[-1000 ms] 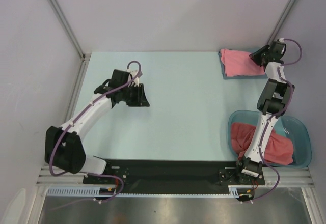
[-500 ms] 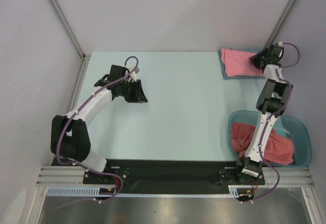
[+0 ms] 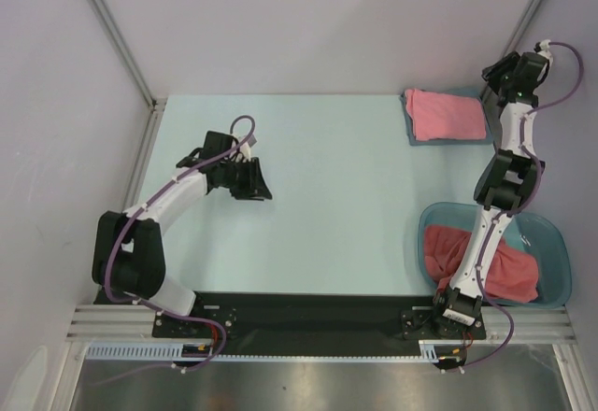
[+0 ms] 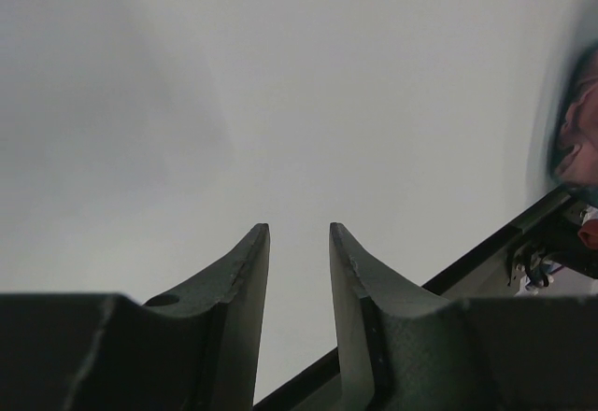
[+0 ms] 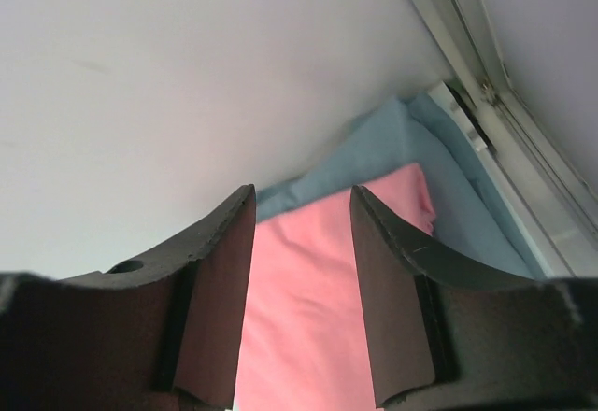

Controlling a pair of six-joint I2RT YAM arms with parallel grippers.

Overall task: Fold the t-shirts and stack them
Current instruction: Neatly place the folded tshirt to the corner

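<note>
Crumpled t-shirts in tub lie near-right, closest to right hand, which is open and empty like left hand.

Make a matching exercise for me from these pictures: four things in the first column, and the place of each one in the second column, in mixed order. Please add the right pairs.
Column one
1. folded t-shirt
2. crumpled t-shirts
3. left gripper
4. right gripper

Column two
a. inside the teal tub
b. over the bare left half of the table
c. at the far right corner, open
d. lying on the grey-blue cloth

Pairs: 1-d, 2-a, 3-b, 4-c
</note>
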